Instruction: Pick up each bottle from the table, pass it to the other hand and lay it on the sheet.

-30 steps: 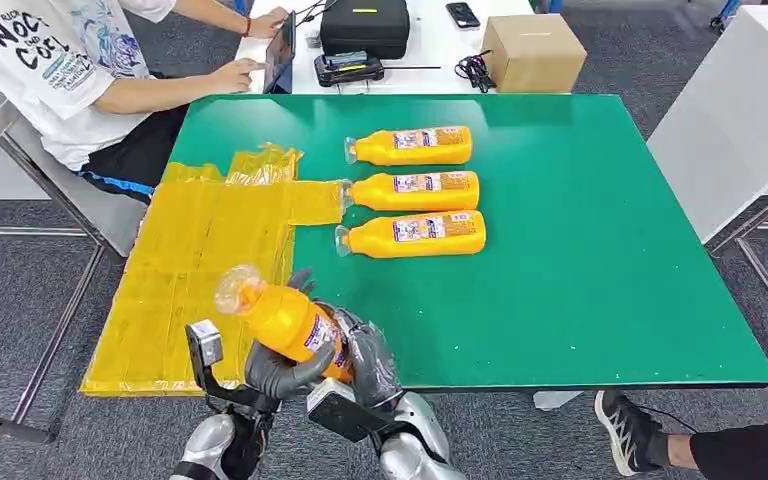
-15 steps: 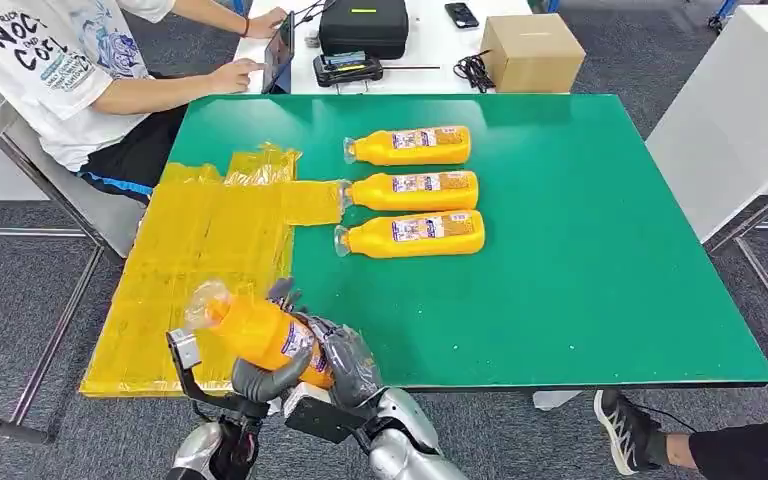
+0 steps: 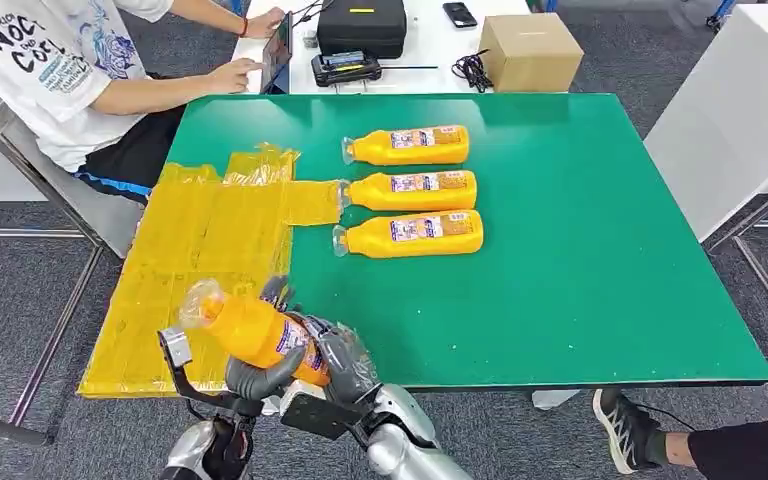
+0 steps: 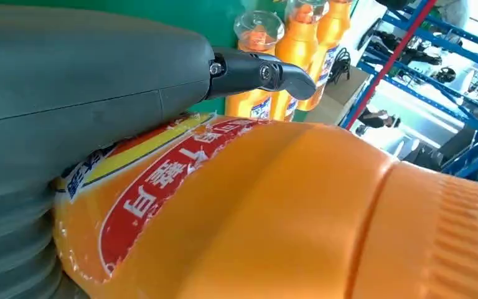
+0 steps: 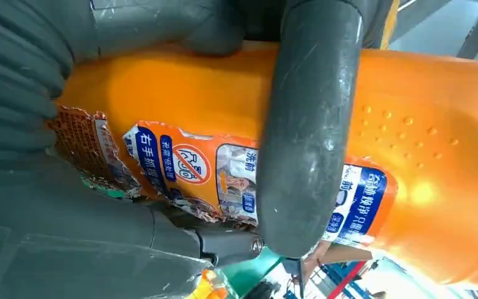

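Green table [image 3: 580, 300] under warehouse light, near edge just beyond both hands. Right hand wrapped around one orange bottle [image 3: 255, 330], left hand open against it, mid-handover, cap tilted toward the yellow sheet [image 3: 200, 260] ahead-left. Risk, as judged: slipping if the right grip loosens too soon; smooth plastic. Farther ahead, three more bottles [image 3: 410, 189] lying side by side.

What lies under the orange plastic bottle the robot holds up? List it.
Under the orange plastic bottle are the open left hand and the right hand gripping it, then the yellow plastic sheet's near corner and the green table's edge. The sheet directly beneath is hidden.
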Controlling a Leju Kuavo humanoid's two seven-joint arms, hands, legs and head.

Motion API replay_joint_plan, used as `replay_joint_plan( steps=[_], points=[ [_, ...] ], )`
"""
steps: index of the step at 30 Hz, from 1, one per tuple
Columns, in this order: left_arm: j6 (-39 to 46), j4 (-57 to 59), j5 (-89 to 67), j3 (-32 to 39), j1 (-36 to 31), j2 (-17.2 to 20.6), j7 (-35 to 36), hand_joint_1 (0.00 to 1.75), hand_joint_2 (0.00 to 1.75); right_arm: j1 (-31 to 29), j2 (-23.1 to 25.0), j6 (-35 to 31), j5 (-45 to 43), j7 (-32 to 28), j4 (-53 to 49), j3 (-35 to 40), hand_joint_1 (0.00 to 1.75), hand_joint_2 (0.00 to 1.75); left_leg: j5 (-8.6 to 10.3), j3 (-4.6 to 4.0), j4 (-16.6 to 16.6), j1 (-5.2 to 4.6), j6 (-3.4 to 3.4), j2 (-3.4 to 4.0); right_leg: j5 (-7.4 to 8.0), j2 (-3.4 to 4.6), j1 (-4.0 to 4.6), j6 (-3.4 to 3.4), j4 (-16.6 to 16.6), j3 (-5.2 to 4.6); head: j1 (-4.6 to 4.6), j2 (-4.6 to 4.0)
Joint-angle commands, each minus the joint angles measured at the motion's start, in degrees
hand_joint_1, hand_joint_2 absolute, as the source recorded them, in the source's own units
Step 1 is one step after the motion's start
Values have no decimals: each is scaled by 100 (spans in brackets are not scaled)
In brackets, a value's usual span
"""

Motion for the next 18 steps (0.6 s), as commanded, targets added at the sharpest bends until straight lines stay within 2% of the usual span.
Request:
replay_joint_plan(
  steps=[1,2,4,18],
  points=[
    [138,1,-59,66,-679,37,-53,0,175,216,-68,298,144,39,536,422,175,175,-9,22,4,21,-15,-29,-14,-33,22,-19,-7,39,0,0],
    [169,7,-98,60,-686,46,-73,0,175,213,-67,312,158,46,539,417,175,175,0,4,-1,9,-8,-20,-5,-22,10,-9,-5,14,0,0],
    [265,8,-265,37,-721,75,-166,0,175,211,-64,329,164,53,535,410,175,175,-9,23,3,20,-15,-29,-15,-33,21,-19,-6,40,0,0],
    [363,-33,-371,59,-759,33,-211,0,175,188,-44,409,184,101,587,434,175,175,0,8,-1,10,-8,-23,-7,-26,10,-10,-5,17,0,0]
  ],
)
